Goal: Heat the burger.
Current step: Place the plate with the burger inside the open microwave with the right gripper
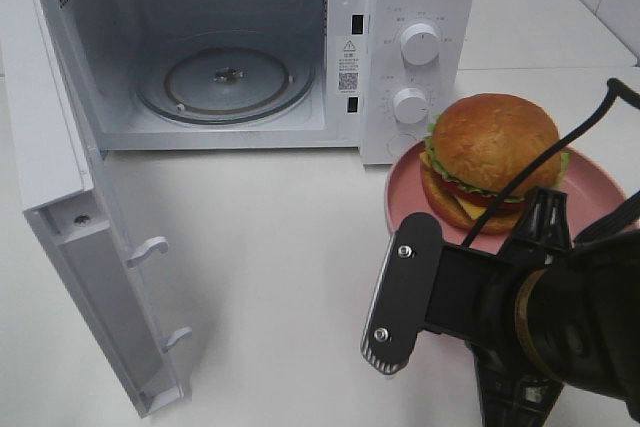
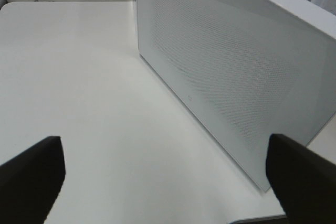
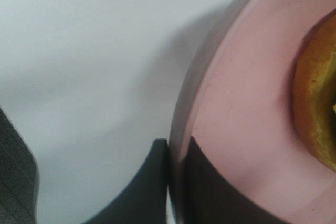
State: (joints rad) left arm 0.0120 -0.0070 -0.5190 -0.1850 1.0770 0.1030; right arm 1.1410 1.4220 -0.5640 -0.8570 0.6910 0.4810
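— Where's the burger?

— On the pink plate, held up above the tabletop in front of the microwave, by its two knobs. It sits toward the back of the plate.

— Which way does it point?

— It's round, so there's no long axis across it. The stack stands roughly upright, golden bun on top, with lettuce, tomato and cheese showing along the near and left edge. It may lean a little, but I can't be sure from the high view.

— And the right gripper?

— Closed on the plate's near rim, one finger above the rim and one outside it. It grips the plate, not the burger.

— The left gripper?

— Spread wide, nothing between its fingers. It hangs over bare tabletop beside the outer face of the microwave door.

— The door?

— Swung fully open to the left. The glass turntable inside has nothing on it.
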